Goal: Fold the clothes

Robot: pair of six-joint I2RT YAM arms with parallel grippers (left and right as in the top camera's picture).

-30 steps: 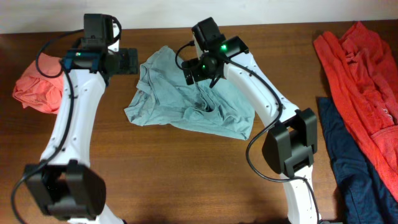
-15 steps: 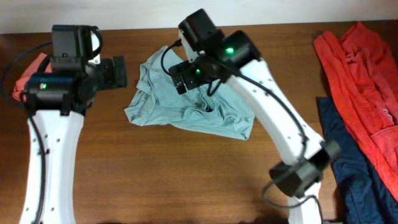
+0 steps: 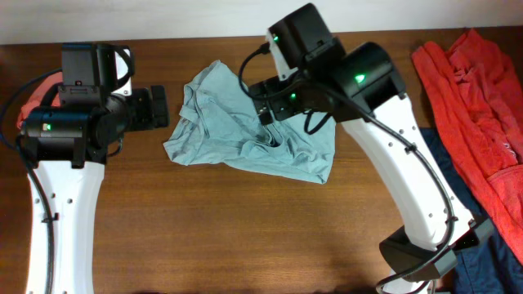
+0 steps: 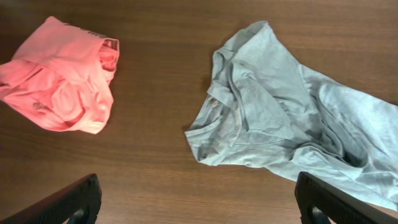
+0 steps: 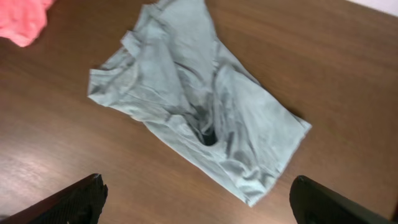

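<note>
Pale blue-green T-shirt (image 3: 245, 135) lies crumpled mid-table (image 3: 245, 237), touched by neither gripper. The left gripper (image 4: 199, 202) and right gripper (image 5: 198, 202) hang above it, jaws spread wide and empty. Since a second ago both arms have risen (the shirt hasn't shifted). Its long axis runs from upper left to lower right in the overhead view.

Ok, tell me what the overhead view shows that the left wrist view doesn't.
Overhead only: the red garment and the navy garment at the right edge. Left wrist only: the pink shirt in full, bunched up; overhead, the left arm hides most of it. Both: the blue-green T-shirt lying rumpled and unfolded on the table.
</note>
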